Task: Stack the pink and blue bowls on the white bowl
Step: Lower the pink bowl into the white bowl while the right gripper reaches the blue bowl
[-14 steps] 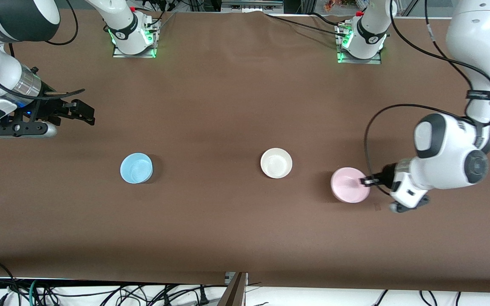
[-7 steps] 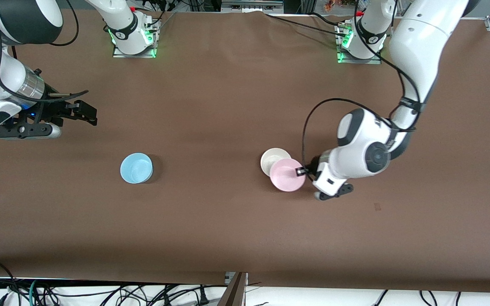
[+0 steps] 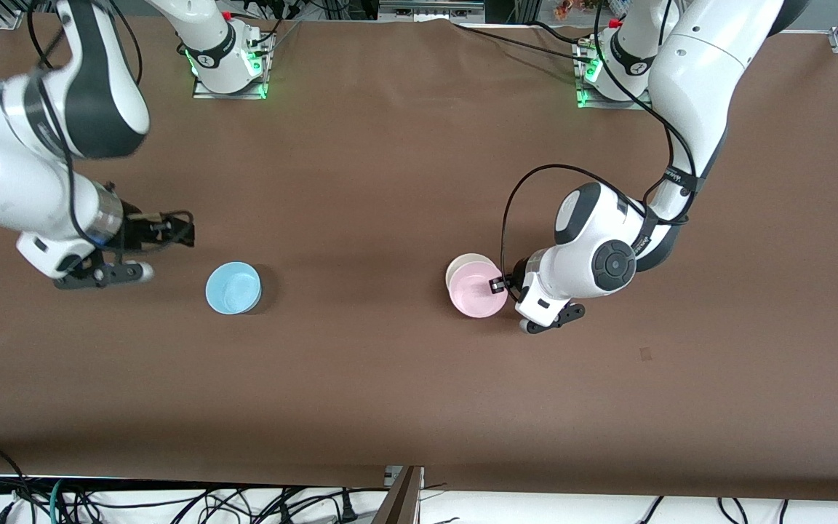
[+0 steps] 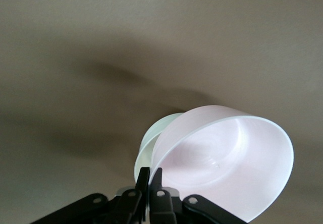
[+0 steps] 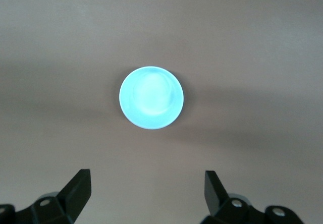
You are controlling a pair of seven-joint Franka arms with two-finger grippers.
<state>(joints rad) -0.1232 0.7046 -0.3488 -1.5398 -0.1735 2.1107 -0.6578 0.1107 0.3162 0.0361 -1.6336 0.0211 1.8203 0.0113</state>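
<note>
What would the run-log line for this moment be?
left gripper: shut on pink bowl, over white bowl | right gripper: open, near blue bowl | blue bowl: on table, unstacked

The brown table carries the blue bowl and the white bowl, well apart.

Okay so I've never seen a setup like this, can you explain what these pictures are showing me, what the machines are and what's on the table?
Two white robot arms work at a brown table. One picture looks down from a high camera facing them; the other two come from cameras on the arms' wrists. The left gripper is shut on the rim of the pink bowl, holding it over the white bowl, most of which it hides. Its wrist camera shows that pink bowl close up, tilted. The right gripper is open above the table beside the blue bowl, which sits alone toward the right arm's end.
</note>
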